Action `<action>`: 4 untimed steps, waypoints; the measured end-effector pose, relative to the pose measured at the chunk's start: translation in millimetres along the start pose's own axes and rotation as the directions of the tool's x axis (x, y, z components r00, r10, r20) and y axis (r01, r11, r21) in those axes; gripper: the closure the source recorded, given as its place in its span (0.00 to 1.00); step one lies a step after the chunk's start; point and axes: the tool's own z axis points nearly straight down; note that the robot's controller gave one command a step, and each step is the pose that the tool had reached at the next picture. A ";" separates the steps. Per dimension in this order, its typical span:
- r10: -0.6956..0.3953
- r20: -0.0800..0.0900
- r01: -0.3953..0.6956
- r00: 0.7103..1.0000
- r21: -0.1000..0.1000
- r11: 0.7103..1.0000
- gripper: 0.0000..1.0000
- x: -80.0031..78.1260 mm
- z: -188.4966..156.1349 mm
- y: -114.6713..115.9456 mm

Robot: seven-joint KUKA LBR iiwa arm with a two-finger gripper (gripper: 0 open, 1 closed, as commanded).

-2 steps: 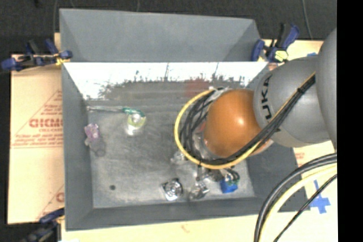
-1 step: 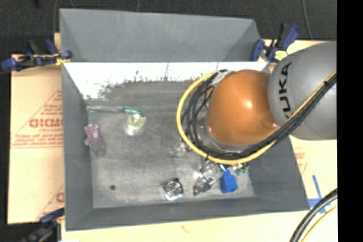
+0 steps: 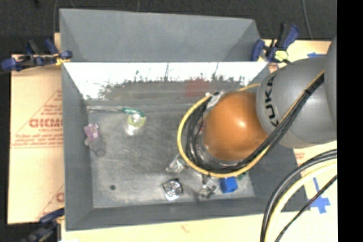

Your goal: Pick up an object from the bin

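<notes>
Currently the arm reaches into the grey bin from the right, and its orange wrist cover hangs low over the floor near the bin's lower right corner. The gripper sits under that cover. Whether it is spread, pressed together or pinching anything cannot be told from where I stand.

Nearest things, just below the cover's edge:
- a small blue block, closest to the bin's right wall;
- a silvery scrap, just beside the block;
- a crumpled silvery piece, a little further left;
- a clear glinting piece, at the cover's left edge.

Handling, as a judgement: the blue block looks rigid, light and flat-sided. Take it across two opposite faces; it should not deform. The silvery and clear pieces look thin and light, likely to crush or slide. Grip them across the bulkiest part.

Count of loose things in sight: one blue block, three silvery or clear pieces, one pale green-and-clear thing and one small purple thing, both well apart at the left. Total six. Others may lie hidden beneath the arm.
</notes>
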 end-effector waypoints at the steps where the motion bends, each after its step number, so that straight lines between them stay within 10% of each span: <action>1: -0.269 -0.006 0.269 0.963 -0.009 0.963 0.00 -2.2 -40.1 11.0; 2: -0.534 0.001 0.534 0.846 -0.001 0.846 0.00 -18.0 2.0 16.5; 3: -0.544 0.000 0.544 0.839 -0.009 0.839 0.00 -45.0 -48.0 53.1; 4: -0.609 -0.003 0.609 0.793 -0.017 0.793 0.00 -0.5 -12.3 17.9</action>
